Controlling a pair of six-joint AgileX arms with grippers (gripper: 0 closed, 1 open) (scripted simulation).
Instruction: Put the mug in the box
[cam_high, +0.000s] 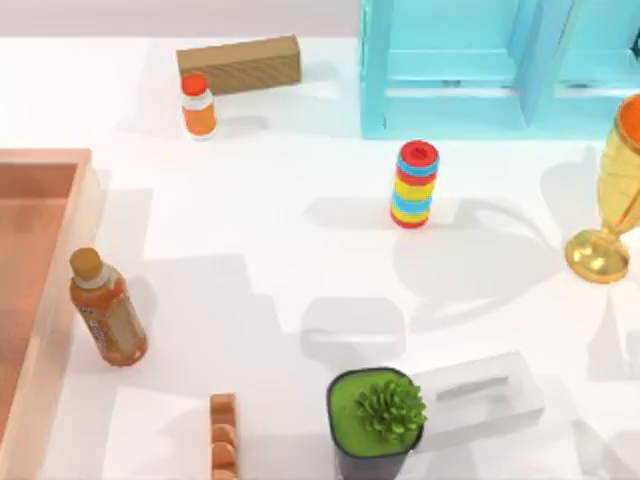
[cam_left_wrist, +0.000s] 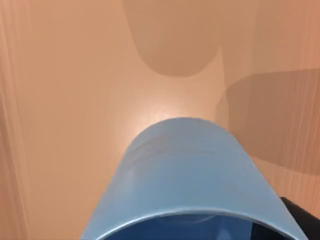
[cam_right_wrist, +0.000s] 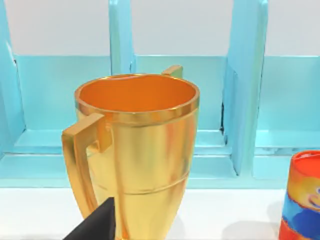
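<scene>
White table (cam_high: 300, 250), turquoise shelving (cam_high: 450, 80) behind

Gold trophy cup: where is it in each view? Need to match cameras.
Top view: gold two-handled metal trophy cup at the table's right edge, cut off by the frame.
Right wrist view: centre, close up, before the turquoise shelf unit.
Left wrist view: faces the sky-blue mug against the salmon-orange box floor instead.
Landmark: red-yellow-blue striped cylinder, left of the trophy in the top view, not in the right wrist view.
</scene>
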